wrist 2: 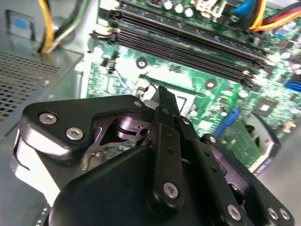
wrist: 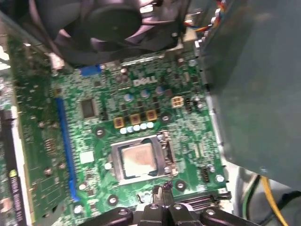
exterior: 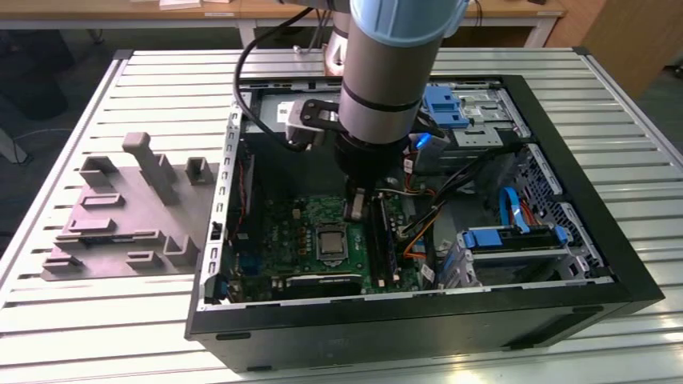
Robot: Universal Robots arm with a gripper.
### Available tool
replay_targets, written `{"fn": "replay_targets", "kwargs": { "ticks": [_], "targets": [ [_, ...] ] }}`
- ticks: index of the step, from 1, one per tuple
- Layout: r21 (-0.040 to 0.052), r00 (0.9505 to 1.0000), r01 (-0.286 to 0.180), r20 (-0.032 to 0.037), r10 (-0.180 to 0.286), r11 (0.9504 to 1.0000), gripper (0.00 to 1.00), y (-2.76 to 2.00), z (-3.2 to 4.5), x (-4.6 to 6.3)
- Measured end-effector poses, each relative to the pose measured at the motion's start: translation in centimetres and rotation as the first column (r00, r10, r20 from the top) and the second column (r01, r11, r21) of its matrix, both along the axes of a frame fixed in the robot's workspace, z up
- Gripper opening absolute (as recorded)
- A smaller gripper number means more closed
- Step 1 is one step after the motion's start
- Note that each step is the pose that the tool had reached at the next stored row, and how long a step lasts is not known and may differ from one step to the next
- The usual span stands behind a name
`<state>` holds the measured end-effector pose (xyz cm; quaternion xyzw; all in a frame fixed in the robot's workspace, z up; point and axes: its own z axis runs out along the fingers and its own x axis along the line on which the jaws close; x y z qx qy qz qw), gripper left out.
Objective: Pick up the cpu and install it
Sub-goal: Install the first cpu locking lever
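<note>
Cpu (wrist: pixel 138 160) seated in socket (wrist: pixel 165 162); light, stiff, fragile, edge-grip advised; tool (wrist: pixel 161 194) at its 1 o'clock, fingertips together, holding nothing

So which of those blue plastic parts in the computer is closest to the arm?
The blue bracket on the drive cage at the case's far end: the arm overlaps its edge. The blue handle lies apart, toward the exterior view's right.

Arm (exterior: pixel 389 72): grey tube, pale blue joint cap, black cable. Gripper (wrist 2: pixel 162 101): black linkage, silver screws.
</note>
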<state>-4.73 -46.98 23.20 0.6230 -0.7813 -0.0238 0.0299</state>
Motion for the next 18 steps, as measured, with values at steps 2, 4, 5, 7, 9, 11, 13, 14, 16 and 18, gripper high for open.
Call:
{"fn": "replay_targets", "kwargs": {
  "ticks": [2, 4, 5, 7, 9, 11, 13, 14, 16, 18],
  "targets": [
    [-0.0053, 0.9996, -0.027, 0.0001, 0.027, 0.9996, 0.11, 0.0, -0.11, 0.01],
    [-0.0055, 0.9979, -0.064, 0.0, 0.064, 0.9979, 0.11, 0.0, -0.29, 0.0],
    [-0.0055, 0.9966, -0.082, 0.0, 0.082, 0.9966, 0.11, 0.0, -0.36, 0.0],
    [-0.0056, 0.9946, -0.104, -0.0001, 0.104, 0.9946, 0.11, -0.04, -0.43, -0.01],
    [-0.0056, 0.9933, -0.115, -0.0001, 0.115, 0.9933, 0.11, -0.13, -0.45, -0.02],
    [-0.0059, 0.9926, -0.121, 0.0, 0.121, 0.9926, 0.11, -0.21, -0.47, -0.02],
    [-0.0059, 0.9925, -0.122, 0.0, 0.122, 0.9925, 0.11, -0.21, -0.47, -0.02],
    [-0.0059, 0.9925, -0.122, 0.0, 0.122, 0.9925, 0.11, -0.21, -0.46, -0.02],
    [-0.006, 0.9925, -0.122, 0.0, 0.122, 0.9925, 0.11, -0.21, -0.46, -0.02],
    [-0.0059, 0.9925, -0.122, 0.0001, 0.122, 0.9925, 0.11, -0.21, -0.47, -0.02]
  ]
}}
